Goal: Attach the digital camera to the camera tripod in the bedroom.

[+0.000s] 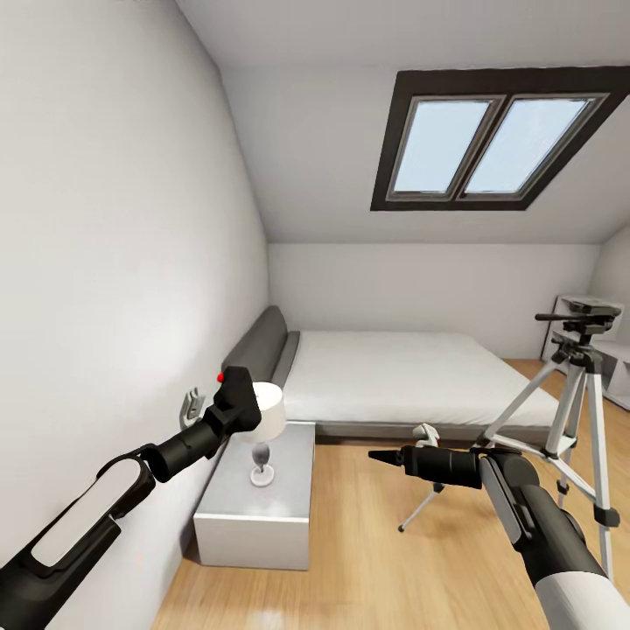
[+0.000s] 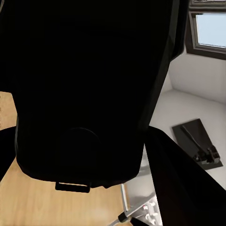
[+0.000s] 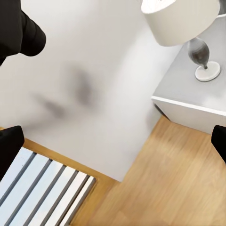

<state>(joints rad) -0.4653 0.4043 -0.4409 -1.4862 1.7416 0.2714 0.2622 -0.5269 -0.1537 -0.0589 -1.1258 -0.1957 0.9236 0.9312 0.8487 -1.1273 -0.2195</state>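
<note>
Head view, read left to right: my left gripper [image 1: 234, 404] is raised beside the white wall, its fingers closed on the digital camera [image 1: 236, 398], whose red button [image 1: 220, 377] faces up and toward the wall; in the left wrist view the same black body [image 2: 89, 89] sits close before the lens, with a small strap lug at its edge. Behind and below it stands the grey nightstand [image 1: 258, 507], carrying a small lamp [image 1: 265, 433] with a white shade, and beyond lies the low bed [image 1: 411, 372] under the skylight [image 1: 490, 144]. My right gripper [image 1: 385, 458] reaches across the wood floor [image 1: 376, 577] at centre, holding nothing, fingers spread wide to judge by the right wrist view, where dark tips [image 3: 10, 141] stand at opposite edges. At far right stands the camera tripod [image 1: 573, 411], silver legs splayed, black head and pan handle on top, well apart from the camera. I judge the camera a light, rigid, smooth-shelled object, apt to twist in a two-finger hold, so I would keep the grip across the flat of the body, clear of lens and button, leaving its underside free to meet the head plate. I judge the tripod tall and easily tipped, so I would steady it at the upper column or a leg near the head, not the pan handle
</note>
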